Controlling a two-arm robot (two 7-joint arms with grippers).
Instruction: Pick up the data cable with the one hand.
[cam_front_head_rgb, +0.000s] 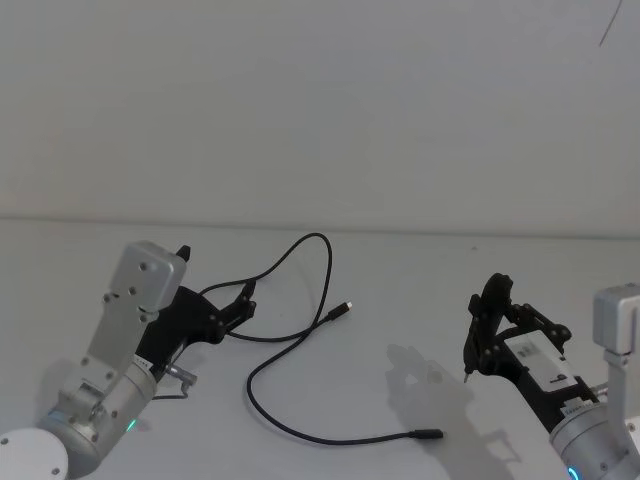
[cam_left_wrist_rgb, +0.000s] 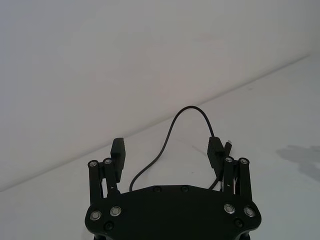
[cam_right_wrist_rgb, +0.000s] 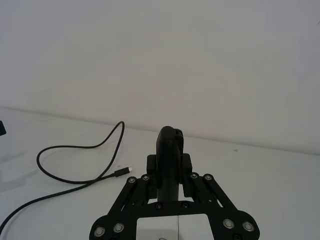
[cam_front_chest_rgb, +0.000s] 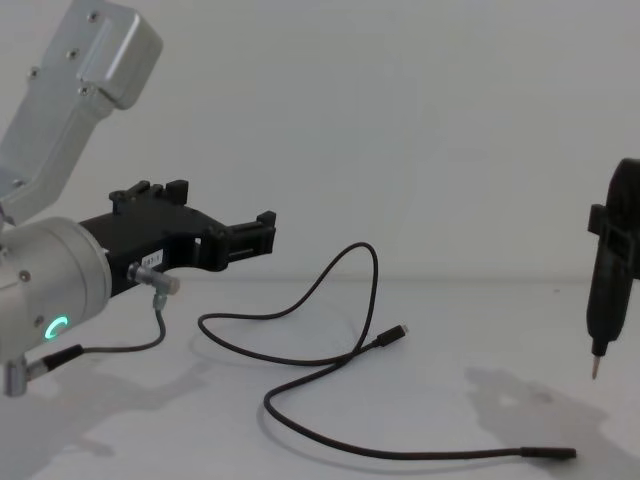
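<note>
The data cable (cam_front_head_rgb: 250, 382) is thin and black and lies in loops on the white table. Its small plug (cam_front_head_rgb: 343, 308) is near the middle and its slim rod-like plug (cam_front_head_rgb: 428, 434) toward the front. My left gripper (cam_front_head_rgb: 240, 305), black on a silver cylinder with a green ring light, hangs open just above the cable's left end (cam_front_chest_rgb: 240, 316). In the left wrist view the cable (cam_left_wrist_rgb: 190, 107) runs out between the spread fingers (cam_left_wrist_rgb: 118, 150), untouched. In the chest view the left gripper (cam_front_chest_rgb: 255, 235) is off the table. My right gripper (cam_front_head_rgb: 470, 375), at the right, is shut on a narrow, pointed black tool, away from the cable.
A short grey wire (cam_front_chest_rgb: 155, 300) with silver plugs dangles under the left wrist. The white table (cam_front_head_rgb: 400, 290) meets a plain white wall behind. The right gripper (cam_front_chest_rgb: 597, 370) hovers above its shadow near the rod-like plug (cam_front_chest_rgb: 548, 454).
</note>
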